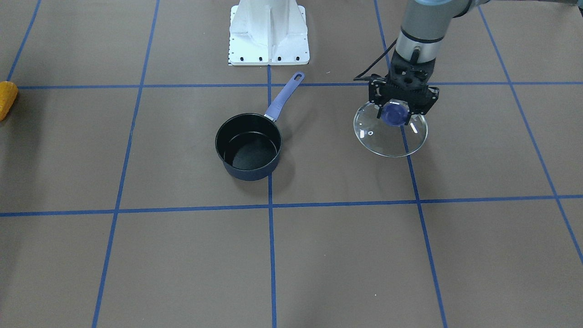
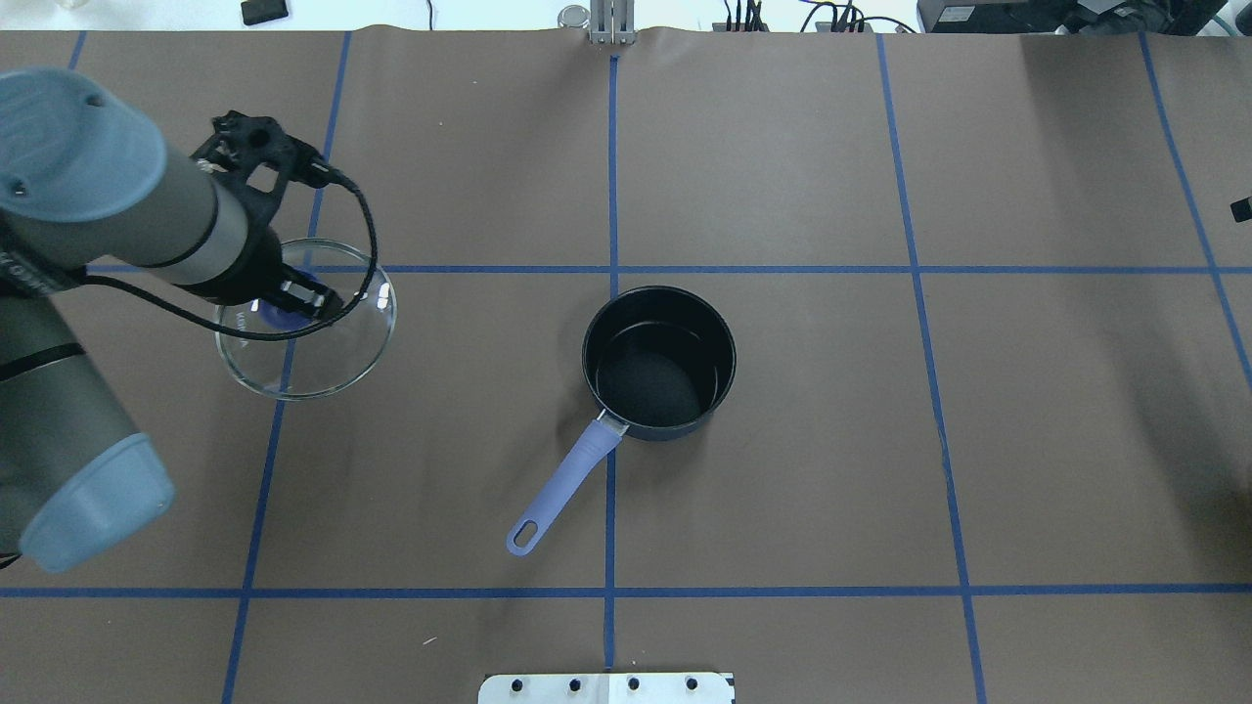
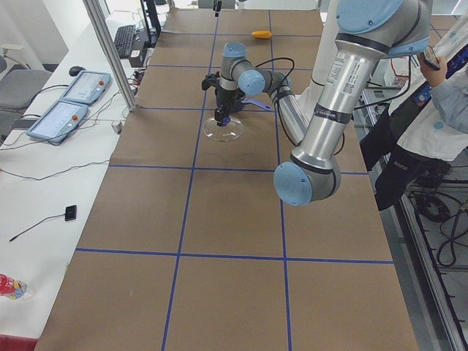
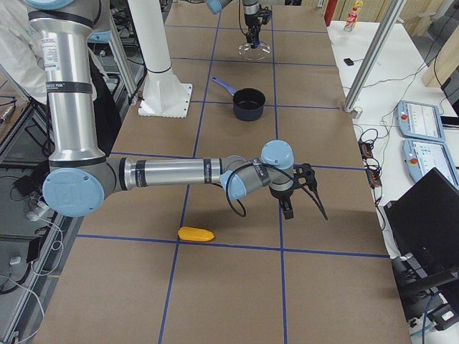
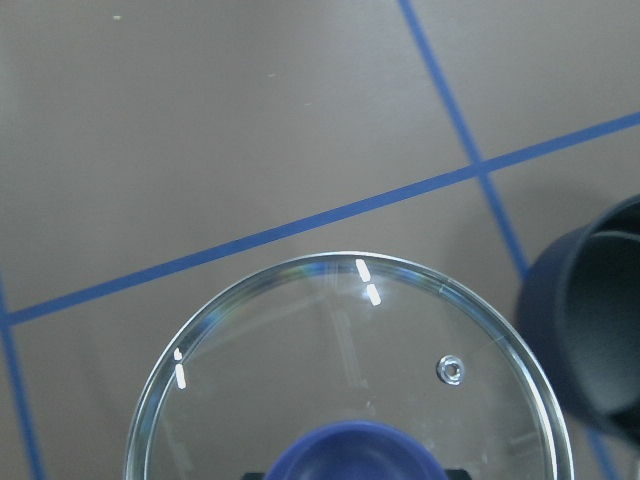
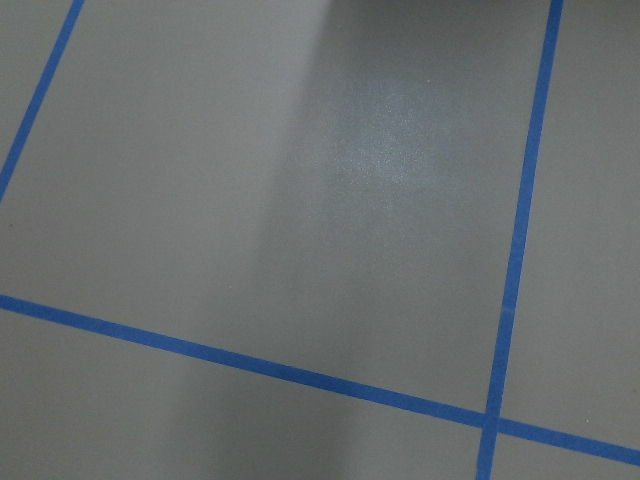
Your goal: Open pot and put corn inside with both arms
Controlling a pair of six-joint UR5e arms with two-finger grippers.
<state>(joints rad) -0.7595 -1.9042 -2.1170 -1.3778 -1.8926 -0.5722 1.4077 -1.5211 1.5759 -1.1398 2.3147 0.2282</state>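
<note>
Exterior front-facing view: my left pincer point(image 1: 395, 110) is clamped on the purple knob point(image 1: 394, 116) of one glass lid point(image 1: 391, 142), which I think is smooth and breakable. One pot point(image 1: 249, 146) stands open in the middle of the tabletop point(image 1: 346, 255). One corn point(image 1: 7, 99), likely stiff, light and bumpy, lies at the left edge; I would take it across its middle. The state of my right pincer point(image 4: 289, 208) I cannot tell.
</note>
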